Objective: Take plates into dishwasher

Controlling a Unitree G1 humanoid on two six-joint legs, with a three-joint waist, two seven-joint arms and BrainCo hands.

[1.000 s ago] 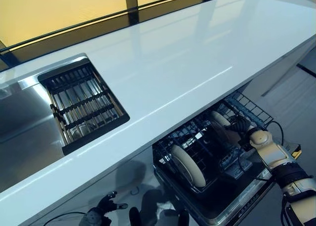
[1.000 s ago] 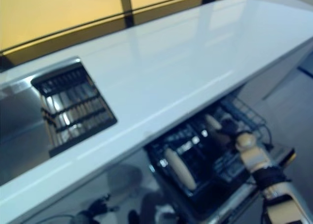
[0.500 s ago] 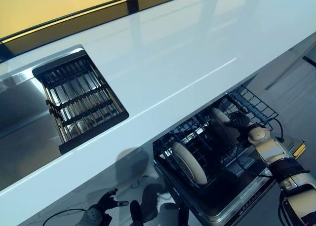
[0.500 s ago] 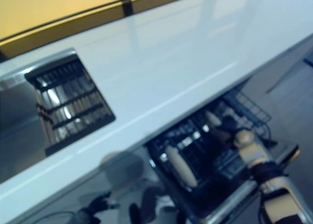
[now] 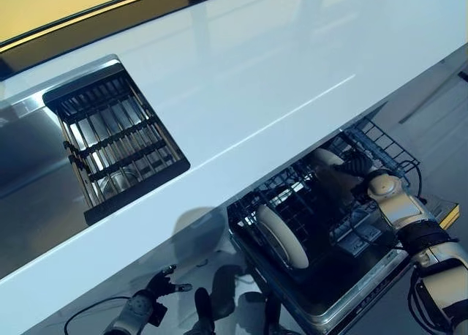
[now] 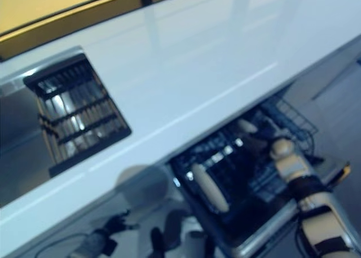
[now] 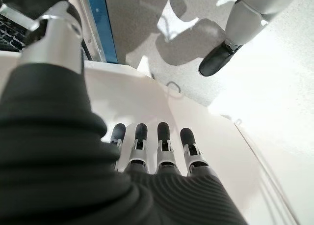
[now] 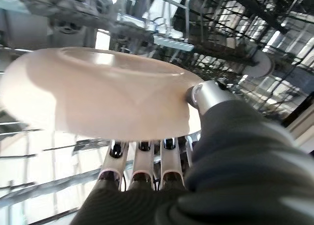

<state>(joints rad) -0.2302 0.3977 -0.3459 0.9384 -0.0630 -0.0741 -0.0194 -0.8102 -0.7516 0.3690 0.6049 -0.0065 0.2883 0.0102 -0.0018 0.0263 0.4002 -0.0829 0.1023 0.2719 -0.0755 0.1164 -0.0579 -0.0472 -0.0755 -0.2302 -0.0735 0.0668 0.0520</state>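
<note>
Right hand (image 5: 356,167) reaching into pulled-out dishwasher rack (image 5: 380,146) under table (image 5: 241,79), thumb and fingers pinching cream plate (image 8: 98,92) held over rack tines. Second plate (image 5: 281,236) standing upright in rack front. Left hand (image 7: 152,156) hanging low, fingers straight, holding nothing. Versus a second ago: right hand position within rack nearly unchanged; camera shifting.

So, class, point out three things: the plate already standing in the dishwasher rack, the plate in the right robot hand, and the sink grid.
standing plate (image 5: 281,236), left eye view, its face
held plate (image 8: 98,95), right wrist view, its underside
sink grid (image 5: 117,141), left eye view, its middle bars
</note>
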